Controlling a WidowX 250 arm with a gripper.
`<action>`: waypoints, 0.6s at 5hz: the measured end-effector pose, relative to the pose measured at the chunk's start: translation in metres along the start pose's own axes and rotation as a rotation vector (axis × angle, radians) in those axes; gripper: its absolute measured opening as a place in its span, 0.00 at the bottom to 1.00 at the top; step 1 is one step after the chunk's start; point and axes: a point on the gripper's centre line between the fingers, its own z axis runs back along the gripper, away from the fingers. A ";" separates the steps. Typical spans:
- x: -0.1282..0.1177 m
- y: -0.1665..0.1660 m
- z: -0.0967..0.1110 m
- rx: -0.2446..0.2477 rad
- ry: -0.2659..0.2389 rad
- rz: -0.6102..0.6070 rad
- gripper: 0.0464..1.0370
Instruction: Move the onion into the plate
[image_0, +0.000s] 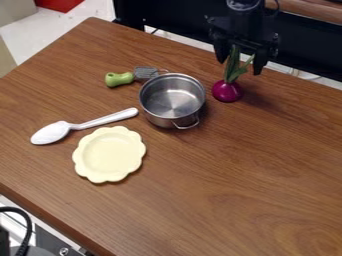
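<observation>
My black gripper (242, 57) hangs at the upper right, over the table's back edge, with its two fingers apart. Below and between them is the onion (227, 91), a purple bulb with long green leaves rising up into the space between the fingers. The fingers do not appear closed on the leaves. The bulb touches the table. A pale yellow plate (109, 154) with a scalloped rim lies on the table, left of centre, and nothing is on it.
A steel pot (151, 112) stands between the onion and the plate, just left of the onion. Behind the pot is a green-handled tool (119, 79) with a metal head. A white spoon (100, 121) lies behind the plate. The wooden table (254, 175) extends to the right and front.
</observation>
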 end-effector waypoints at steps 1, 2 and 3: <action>0.000 0.000 -0.014 0.012 0.022 0.005 0.92; 0.001 0.000 -0.015 0.011 0.010 -0.004 0.65; 0.001 0.003 -0.015 0.034 0.011 0.009 0.35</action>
